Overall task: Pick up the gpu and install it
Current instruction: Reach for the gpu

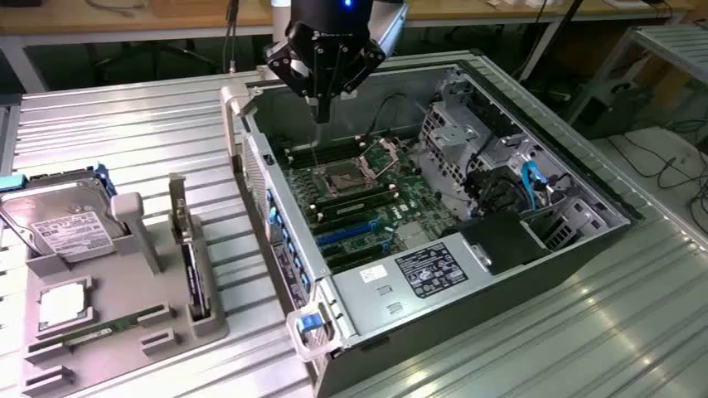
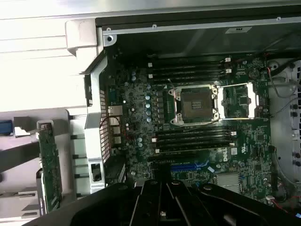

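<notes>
Over motherboard (image 1: 412,197), closed fingers (image 1: 321,106), gpu (image 1: 194,274) racked outside case (image 1: 465,332)

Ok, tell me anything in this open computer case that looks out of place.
The metal cover of the processor socket is flipped open, and the socket looks bare. Nothing else stands out: the graphics card stands on edge in its grey holder beside the case.

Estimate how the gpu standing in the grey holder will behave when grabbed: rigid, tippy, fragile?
The gpu is probably stiff: a flat board with a metal end bracket. It stands on its thin edge in the grey holder, so once lifted clear it would likely tip if set down unsupported. Bare circuitry suggests gripping gently.
</notes>
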